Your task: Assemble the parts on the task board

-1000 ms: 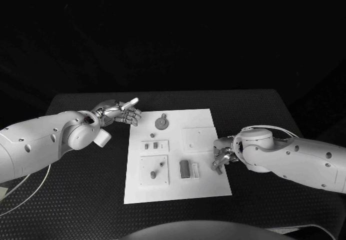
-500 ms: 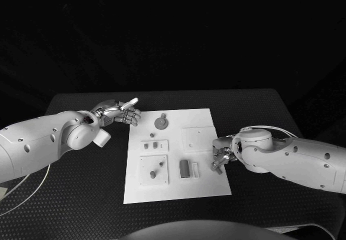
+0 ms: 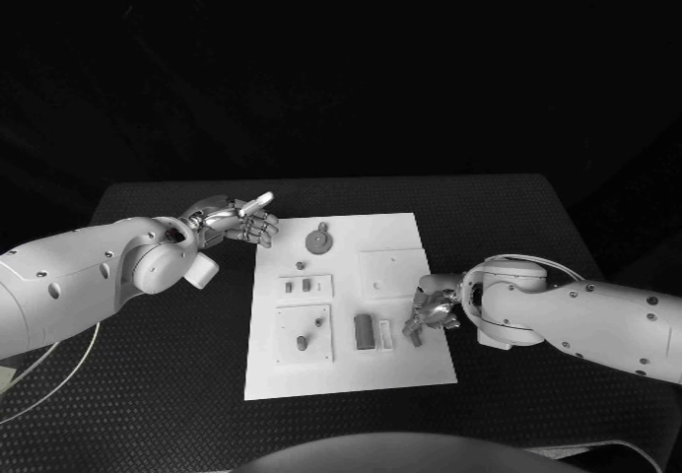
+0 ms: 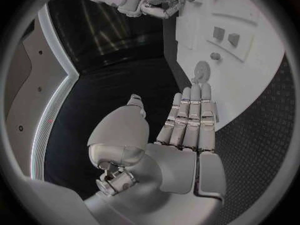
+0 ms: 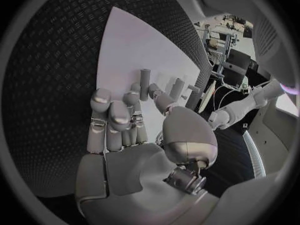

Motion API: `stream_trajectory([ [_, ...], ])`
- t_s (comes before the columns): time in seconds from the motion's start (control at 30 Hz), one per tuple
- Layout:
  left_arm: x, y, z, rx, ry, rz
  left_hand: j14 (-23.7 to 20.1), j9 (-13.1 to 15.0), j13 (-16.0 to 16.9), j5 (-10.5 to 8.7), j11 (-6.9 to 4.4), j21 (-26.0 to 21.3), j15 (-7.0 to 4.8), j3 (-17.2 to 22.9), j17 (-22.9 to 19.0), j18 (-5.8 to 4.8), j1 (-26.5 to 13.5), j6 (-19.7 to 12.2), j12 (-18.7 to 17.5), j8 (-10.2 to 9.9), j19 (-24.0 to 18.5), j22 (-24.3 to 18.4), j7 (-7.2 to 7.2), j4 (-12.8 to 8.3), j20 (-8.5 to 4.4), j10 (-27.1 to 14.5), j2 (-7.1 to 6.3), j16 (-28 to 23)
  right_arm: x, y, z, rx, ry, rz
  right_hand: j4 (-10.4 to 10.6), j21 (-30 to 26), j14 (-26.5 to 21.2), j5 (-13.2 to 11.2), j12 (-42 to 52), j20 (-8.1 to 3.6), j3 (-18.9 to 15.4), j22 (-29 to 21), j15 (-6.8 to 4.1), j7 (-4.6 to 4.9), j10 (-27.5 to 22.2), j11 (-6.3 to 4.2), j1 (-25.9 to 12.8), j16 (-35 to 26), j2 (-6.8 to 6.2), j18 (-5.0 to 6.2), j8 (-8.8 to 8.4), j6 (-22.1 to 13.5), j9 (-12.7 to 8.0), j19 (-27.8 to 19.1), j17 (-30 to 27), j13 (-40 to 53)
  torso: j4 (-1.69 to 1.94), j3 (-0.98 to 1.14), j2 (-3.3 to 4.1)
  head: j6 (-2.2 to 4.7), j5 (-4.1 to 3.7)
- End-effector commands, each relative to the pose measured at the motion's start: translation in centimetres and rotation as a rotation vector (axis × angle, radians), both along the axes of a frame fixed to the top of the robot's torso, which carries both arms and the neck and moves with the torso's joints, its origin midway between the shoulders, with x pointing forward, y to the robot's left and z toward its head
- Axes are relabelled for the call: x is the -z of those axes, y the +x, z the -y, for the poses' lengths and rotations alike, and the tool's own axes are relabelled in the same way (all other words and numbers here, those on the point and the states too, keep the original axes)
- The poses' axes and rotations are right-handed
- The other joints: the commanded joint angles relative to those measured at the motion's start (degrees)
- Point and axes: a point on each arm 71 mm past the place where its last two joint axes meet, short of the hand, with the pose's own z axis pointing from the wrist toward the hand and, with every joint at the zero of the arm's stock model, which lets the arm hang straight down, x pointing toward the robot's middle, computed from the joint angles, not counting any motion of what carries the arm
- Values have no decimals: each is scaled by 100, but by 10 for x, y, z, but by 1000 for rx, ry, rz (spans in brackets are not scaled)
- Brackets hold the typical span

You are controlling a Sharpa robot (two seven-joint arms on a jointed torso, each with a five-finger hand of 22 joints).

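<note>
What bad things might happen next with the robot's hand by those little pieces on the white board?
The right hand is at the task board's right edge, close to the upright parts. It might bump one and tip it.

Its fingers reach over the board. Pushing down or sideways could slide the whole board across the black table, and the parts would move too.

The left hand hovers off the board's far left corner, so it cannot steady anything.

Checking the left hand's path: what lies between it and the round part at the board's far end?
In the head view, only bare black table and white board separate the left hand from the round part.
</note>
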Motion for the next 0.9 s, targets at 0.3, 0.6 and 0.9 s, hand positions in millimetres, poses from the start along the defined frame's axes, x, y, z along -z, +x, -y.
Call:
stream_trajectory([
  [0.3, 0, -1, 3, 25, -5, -3, 58, -8, 10, -24, -14, -1, 0, -41, 12, 66, 48, -51, 13, 18, -25, -4, 57, -12, 19, 9, 33, -30, -3, -3, -7, 125, 226, -79, 10, 32, 5, 20, 35, 15, -27, 81, -24, 122, 40, -17, -128, 32, -10, 82, 40, -57, -1, 33, 7, -7, -1, 1, -2, -1, -1],
  [0.6, 0, -1, 4, 31, -4, -4, 57, -9, 10, -24, -13, -1, 1, -52, 16, 65, 60, -52, 12, 18, -28, -4, 58, -13, 20, 8, 29, -34, -2, -4, -14, 125, 255, -108, 26, 25, 4, 20, 34, 10, -29, 76, -35, 112, 37, -27, -194, 32, -41, 82, 43, -31, -9, 38, 6, -11, 0, -1, -2, -5, -8],
  [0.9, 0, -1, 4, 32, -4, -4, 56, -10, 11, -24, -12, -2, 3, -64, 20, 64, 67, -53, 11, 18, -29, -4, 59, -12, 21, 7, 28, -39, -1, -3, -16, 119, 250, -119, 26, 24, 4, 20, 34, 10, -29, 76, -35, 112, 37, -27, -194, 32, -41, 83, 43, -31, -9, 38, 6, -11, 4, -4, -2, -10, -14],
])
